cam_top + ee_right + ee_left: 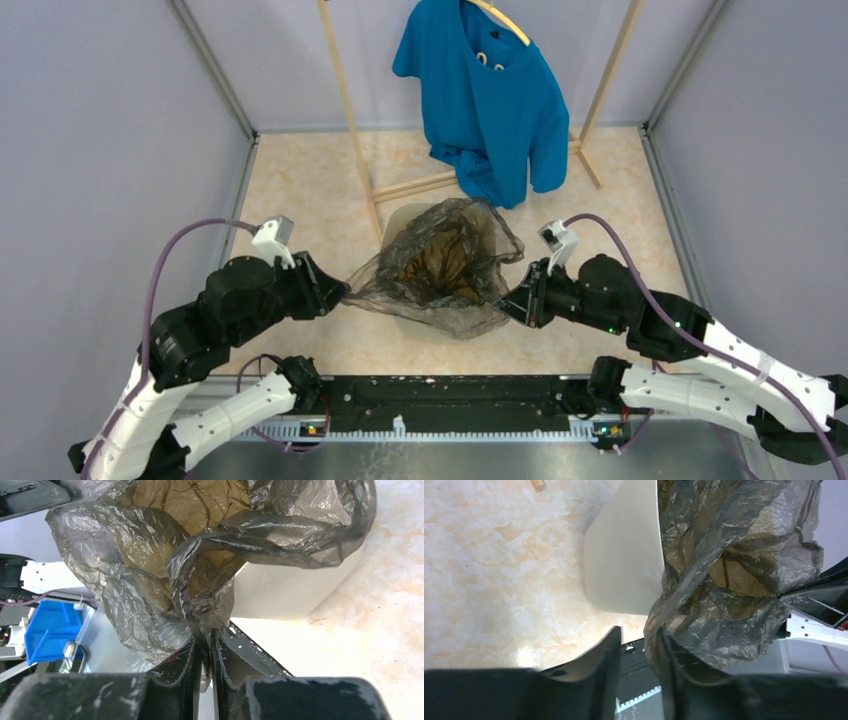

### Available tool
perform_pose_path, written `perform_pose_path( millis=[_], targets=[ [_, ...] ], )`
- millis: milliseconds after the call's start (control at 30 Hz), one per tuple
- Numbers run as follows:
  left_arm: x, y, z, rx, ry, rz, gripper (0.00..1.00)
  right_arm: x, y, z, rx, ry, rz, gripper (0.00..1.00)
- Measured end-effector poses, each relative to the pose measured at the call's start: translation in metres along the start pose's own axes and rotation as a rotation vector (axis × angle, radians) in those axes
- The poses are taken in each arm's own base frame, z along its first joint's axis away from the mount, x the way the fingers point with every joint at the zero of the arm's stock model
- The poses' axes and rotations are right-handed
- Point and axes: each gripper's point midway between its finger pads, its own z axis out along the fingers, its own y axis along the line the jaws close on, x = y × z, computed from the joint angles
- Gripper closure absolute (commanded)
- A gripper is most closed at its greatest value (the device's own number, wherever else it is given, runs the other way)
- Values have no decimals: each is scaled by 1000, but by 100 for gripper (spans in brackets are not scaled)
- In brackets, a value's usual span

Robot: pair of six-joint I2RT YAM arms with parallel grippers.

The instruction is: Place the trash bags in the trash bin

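Observation:
The cream-beige trash bin (403, 218) stands on the marbled floor at the middle. The dark grey-brown translucent trash bag (440, 265) lies spread over the bin's mouth, its middle sagging inside. My left gripper (338, 290) is at the bag's left corner. In the left wrist view the gripper (639, 632) has its jaws apart, and the bag (734, 555) drapes against the right finger (666, 652) beside the bin (624, 565). My right gripper (512, 300) is shut on a twisted bunch of the bag's right edge, as the right wrist view shows the gripper (206, 637), the bag (150, 545) and the bin (295, 590).
A wooden rack (355, 120) stands behind the bin with a blue T-shirt (485, 95) on a hanger, its hem close to the bin's far rim. Grey walls close in left and right. The black base rail (450, 395) runs along the near edge.

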Motion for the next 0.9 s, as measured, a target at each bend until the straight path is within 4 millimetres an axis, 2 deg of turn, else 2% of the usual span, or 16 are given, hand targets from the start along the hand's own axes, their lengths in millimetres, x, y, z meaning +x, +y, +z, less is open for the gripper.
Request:
perform_pose_path(
  millis=[100, 300, 467, 633, 767, 900],
  targets=[
    [6, 2, -6, 31, -5, -22, 77, -1, 0, -6, -7, -12, 2, 99],
    [18, 1, -1, 75, 14, -42, 100, -1, -1, -7, -5, -11, 2, 93],
    [31, 8, 11, 61, 37, -48, 100, 1, -5, -6, 13, -3, 1, 95],
    [40, 26, 21, 2, 23, -64, 100, 8, -17, -4, 49, -9, 3, 100],
    [37, 33, 37, -35, -15, -63, 100, 17, -35, 2, 112, -8, 2, 100],
    [26, 30, 56, -58, -63, -53, 100, 17, -48, 9, 163, -32, -6, 97]
  ],
)
